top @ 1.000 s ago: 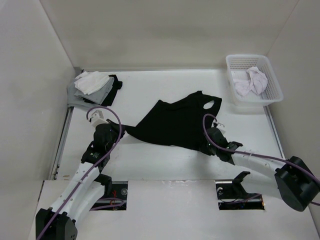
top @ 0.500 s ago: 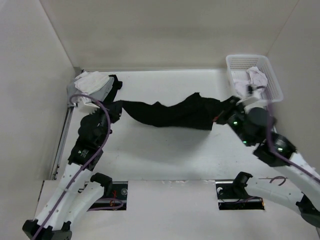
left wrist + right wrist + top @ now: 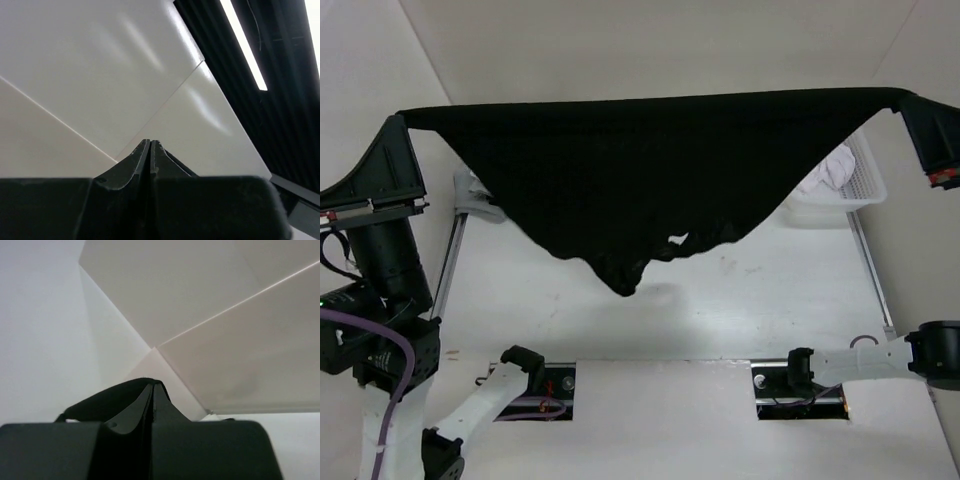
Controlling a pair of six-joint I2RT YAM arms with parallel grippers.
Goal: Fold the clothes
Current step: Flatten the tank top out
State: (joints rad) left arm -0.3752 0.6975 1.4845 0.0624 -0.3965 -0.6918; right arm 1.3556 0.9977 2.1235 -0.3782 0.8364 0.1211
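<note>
The left tool [image 3: 400,122] is up high on the left, pressed together on one corner of the black garment [image 3: 640,170]. In its wrist view the two fingers [image 3: 139,161] sit tight against each other. The right tool [image 3: 912,103] pinches the opposite corner at about the same height, its jaws likewise closed. Between them the garment's top edge is pulled taut, and the cloth hangs in a wide triangle with its lowest tip over the middle of the white desk [image 3: 720,320]. On the right, a white basket [image 3: 867,188] holding a white garment [image 3: 830,170] shows past the cloth.
</note>
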